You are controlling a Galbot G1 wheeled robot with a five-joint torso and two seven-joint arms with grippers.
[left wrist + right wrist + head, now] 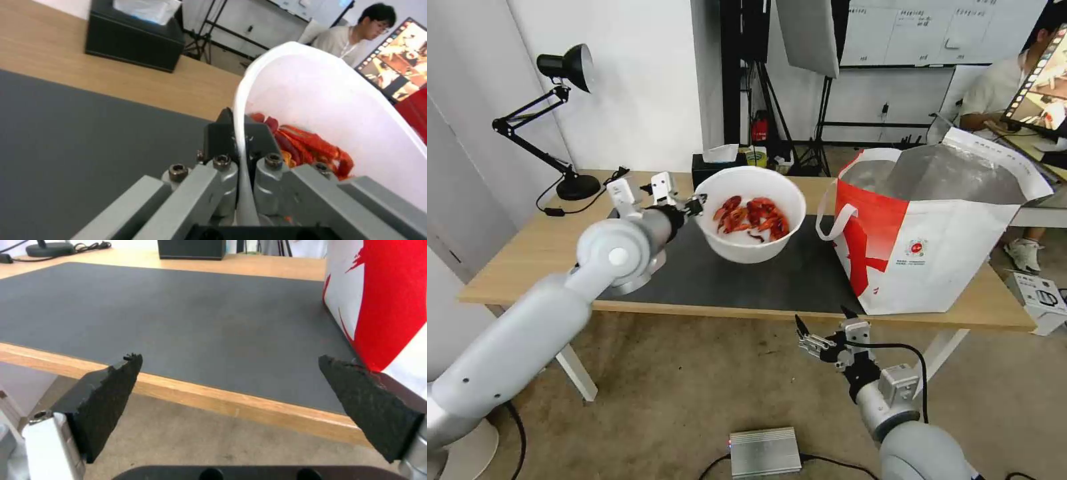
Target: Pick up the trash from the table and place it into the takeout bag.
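Takeout bag, white and red with foil lining, standing open at the right end of the counter, partly on the dark grey mat.
White bowl of red shells, held clear above the mat, left of the bag; left gripper pinched on the bowl's rim, one finger inside and one outside; right gripper spread wide and empty, below the counter's front edge near the bag; black tissue box at the counter's back edge.
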